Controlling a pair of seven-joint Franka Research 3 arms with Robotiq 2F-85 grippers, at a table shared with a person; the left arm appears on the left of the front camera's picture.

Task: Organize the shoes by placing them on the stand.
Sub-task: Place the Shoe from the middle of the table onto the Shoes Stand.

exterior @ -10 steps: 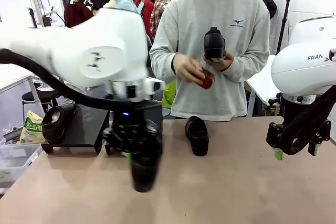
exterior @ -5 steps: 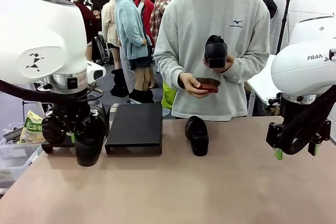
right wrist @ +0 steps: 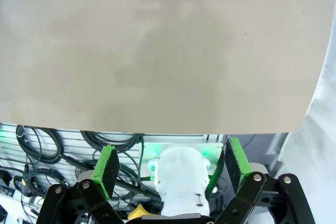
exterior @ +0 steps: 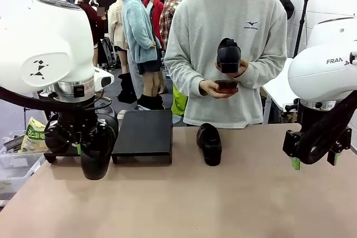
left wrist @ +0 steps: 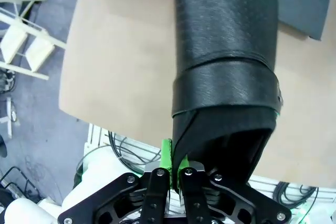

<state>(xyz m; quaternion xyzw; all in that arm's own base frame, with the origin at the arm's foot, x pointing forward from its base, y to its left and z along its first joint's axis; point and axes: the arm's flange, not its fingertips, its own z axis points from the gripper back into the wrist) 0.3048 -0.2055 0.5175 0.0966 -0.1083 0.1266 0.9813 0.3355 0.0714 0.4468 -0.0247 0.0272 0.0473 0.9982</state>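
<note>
Four shoes (exterior: 96, 160) (exterior: 209, 143) (exterior: 228, 54) (exterior: 54, 135), perhaps two stands (exterior: 142, 132) (exterior: 56, 153)

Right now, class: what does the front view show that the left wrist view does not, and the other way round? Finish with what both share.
Front view adds: the person holding the person's shoe, the lying shoe on the table, the open right gripper.
Left wrist view adds: the left gripper with its green pad pinching the collar of the gripped shoe, and cables below the table's edge.
Shared: the gripped shoe and the table.
</note>
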